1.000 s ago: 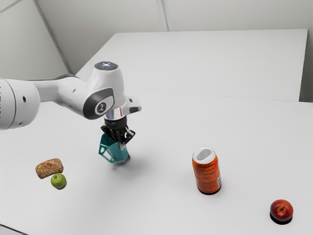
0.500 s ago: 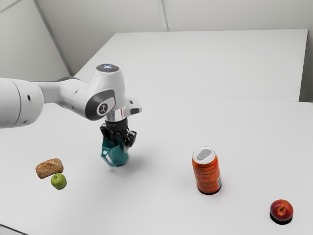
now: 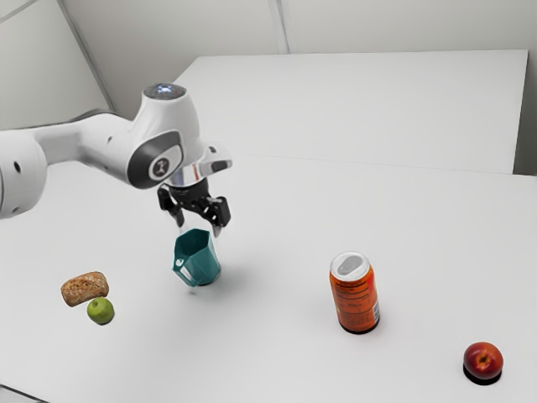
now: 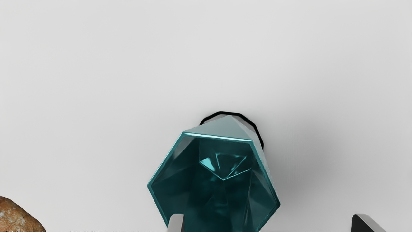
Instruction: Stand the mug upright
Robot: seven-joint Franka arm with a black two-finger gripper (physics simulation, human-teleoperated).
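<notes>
The teal faceted mug [image 3: 200, 259] stands upright on the table, its mouth up and its handle toward the exterior view's lower left. Just above it is my gripper [image 3: 199, 227], its fingers spread wide and holding nothing. In the wrist view the open mouth of the mug [image 4: 215, 180] faces the camera, with the inside visible. There the gripper [image 4: 268, 222] has its fingertips far apart, one overlapping the mug's rim in the picture and the other well off to its side.
An orange can [image 3: 356, 294] stands on the table [image 3: 268, 353] toward the exterior view's right, with a red apple [image 3: 483, 361] in front of it to the right. A bread piece [image 3: 85, 288] and a green apple [image 3: 101, 311] lie on the exterior view's left. The bread [image 4: 17, 216] also shows at the wrist view's edge.
My gripper has opened, let go of the mug and risen above it. The mug went from tilted to upright between the earlier frames and stands where it was half a second ago.
</notes>
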